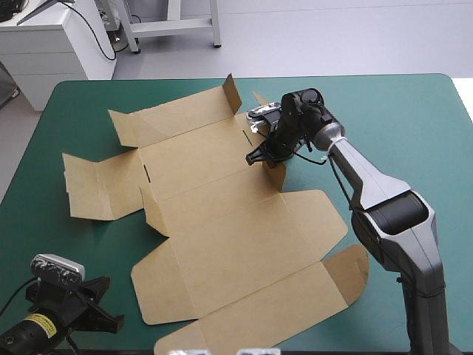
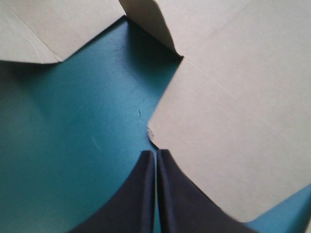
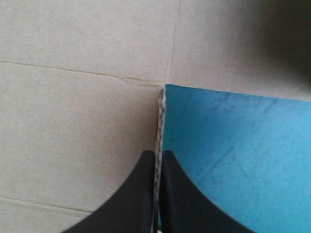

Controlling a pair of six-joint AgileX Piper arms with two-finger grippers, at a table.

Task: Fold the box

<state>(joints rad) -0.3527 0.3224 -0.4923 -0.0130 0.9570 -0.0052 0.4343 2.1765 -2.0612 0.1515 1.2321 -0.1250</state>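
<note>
**A:** High view first, where's the box (image 1: 222,222) at?

**B:** It's a brown sheet spread over the middle of the teal-green worktop (image 1: 414,126). Mostly flat, with a few flaps along the far side tipped up. The right pincer (image 1: 267,157) is down at a small upright flap on the box's right side, toward the far end. The left pincer (image 1: 100,305) sits at the near left corner, close to the box but not touching it.

**A:** Left wrist view?

**B:** Its 2 black fingers (image 2: 141,194) meet in 1 pointed arch with nothing between them, over bare cover just beside a flap corner.

**A:** And the right wrist view?

**B:** Fingers all but together with the board's thin edge pinched between them, so it's clamped on the box. Flat board on 1 side, teal-green cover on the other.
</note>
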